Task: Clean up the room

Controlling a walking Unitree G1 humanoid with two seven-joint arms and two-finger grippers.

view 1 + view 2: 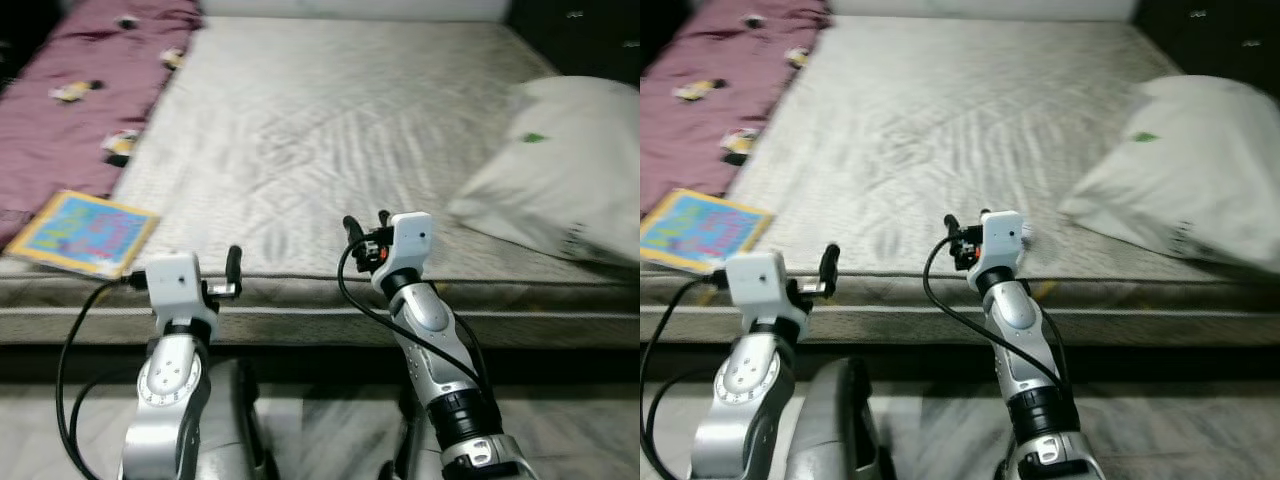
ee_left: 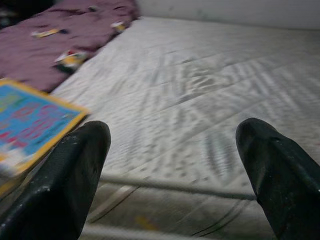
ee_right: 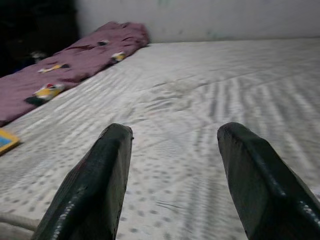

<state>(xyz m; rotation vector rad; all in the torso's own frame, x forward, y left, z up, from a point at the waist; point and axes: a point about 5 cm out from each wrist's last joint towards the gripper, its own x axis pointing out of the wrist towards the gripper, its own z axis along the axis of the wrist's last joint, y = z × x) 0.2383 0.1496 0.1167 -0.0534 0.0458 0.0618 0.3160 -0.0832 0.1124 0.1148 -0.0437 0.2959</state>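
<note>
2 grippers are raised at the near edge of a bare grey mattress (image 1: 330, 130), which stretches ahead of both of them and is the largest thing in sight. Beyond and to the left of the left gripper (image 2: 172, 165), a maroon blanket (image 1: 80, 90) with small printed figures lies bunched along the mattress's far left side. Ahead and well to the right of the right gripper (image 3: 175, 170), a white pillow (image 1: 560, 170) rests on the mattress near its right edge. Just left of the left gripper, a colourful picture book (image 1: 85, 232) with a yellow border lies flat at the mattress's near left corner, partly overhanging the edge. Left gripper: fingers (image 2: 70, 175) spread wide apart, grasping nothing, aimed across the mattress edge. Right gripper: fingers (image 3: 100, 180) likewise spread, empty, well above the mattress surface near its front edge.
</note>
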